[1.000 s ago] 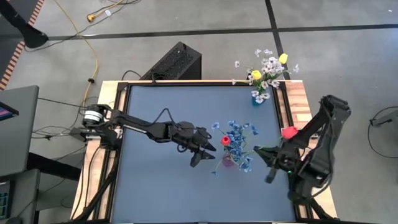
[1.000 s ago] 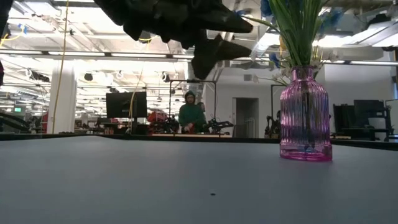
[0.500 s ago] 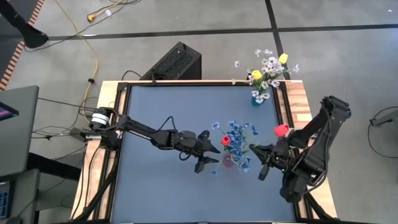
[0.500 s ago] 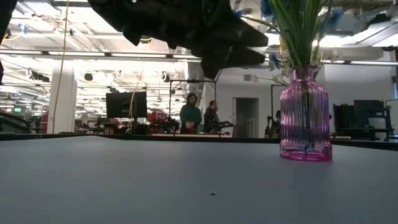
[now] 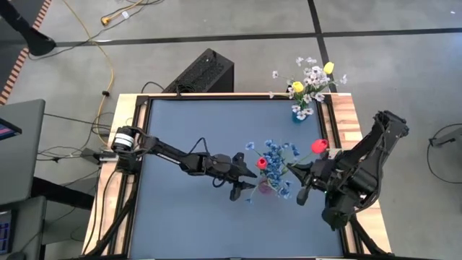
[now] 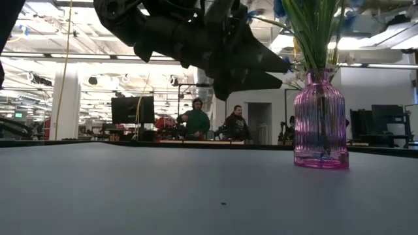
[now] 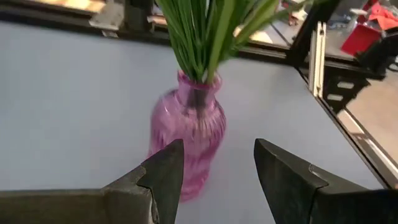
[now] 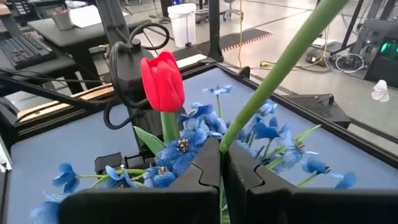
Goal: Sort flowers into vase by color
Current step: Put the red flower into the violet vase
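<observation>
A purple ribbed glass vase (image 5: pixel 266 188) (image 6: pixel 320 117) (image 7: pixel 186 137) stands on the blue table and holds blue flowers (image 5: pixel 274 159) and one red tulip (image 5: pixel 261 163) (image 8: pixel 163 81). My left gripper (image 5: pixel 244 186) (image 7: pixel 217 168) hangs open just left of the vase, at neck height, pointing at it with nothing between its fingers. My right gripper (image 5: pixel 298 180) (image 8: pixel 221 155) is on the vase's right, shut on a second red tulip's stem; its bud (image 5: pixel 318 146) is above. A small vase (image 5: pixel 299 112) with white and yellow flowers stands at the far right corner. My right gripper pinches the tulip's green stem (image 8: pixel 225 144) between its two fingers, partway along its length. The fingers lie across the stem. The stem slants up and away from the fingers to the bud, and the flower is clear of the table.
The table (image 5: pixel 188 130) is bare to the left and near side of the purple vase. A black box (image 5: pixel 206 72) sits beyond the far edge. People (image 6: pixel 215 124) stand in the room behind the table.
My left gripper has sunk and gone toward the purple vase, staying open. My right gripper has carried the red tulip toward the table's left, closer to the vase, and has rolled, so the bud now stands nearer the blue flowers.
</observation>
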You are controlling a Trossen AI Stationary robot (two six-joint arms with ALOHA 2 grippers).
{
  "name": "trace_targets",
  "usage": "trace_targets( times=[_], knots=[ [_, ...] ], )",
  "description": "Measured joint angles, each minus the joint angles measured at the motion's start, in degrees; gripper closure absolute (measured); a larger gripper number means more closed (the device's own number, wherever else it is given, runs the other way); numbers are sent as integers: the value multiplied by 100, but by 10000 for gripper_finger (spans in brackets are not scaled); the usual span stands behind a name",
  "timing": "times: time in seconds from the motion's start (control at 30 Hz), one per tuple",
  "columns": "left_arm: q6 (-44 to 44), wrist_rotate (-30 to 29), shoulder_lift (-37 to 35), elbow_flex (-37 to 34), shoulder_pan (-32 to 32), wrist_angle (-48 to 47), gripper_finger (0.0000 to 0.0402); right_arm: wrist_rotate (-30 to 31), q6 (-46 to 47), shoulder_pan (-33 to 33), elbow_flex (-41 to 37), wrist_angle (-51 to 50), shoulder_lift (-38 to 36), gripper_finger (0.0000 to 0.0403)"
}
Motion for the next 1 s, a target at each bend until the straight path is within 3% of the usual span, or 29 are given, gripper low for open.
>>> trace_targets(
  times=[0.23, 0.57, 0.7, 1.0],
  knots=[
    [51, -80, 163, 205, 0, 89, 208, -1, -11, -66, -2, 204, 116, 376],
    [131, -318, 608, 944, 4, -371, 130, 41, -213, -61, -15, 432, 235, 376],
    [346, -492, 613, 1028, 21, -832, 123, 69, -177, -109, -17, 477, 445, 376],
    [309, -373, 607, 1053, 35, -727, 122, 456, -152, -137, -15, 620, 671, 376]
  ],
)
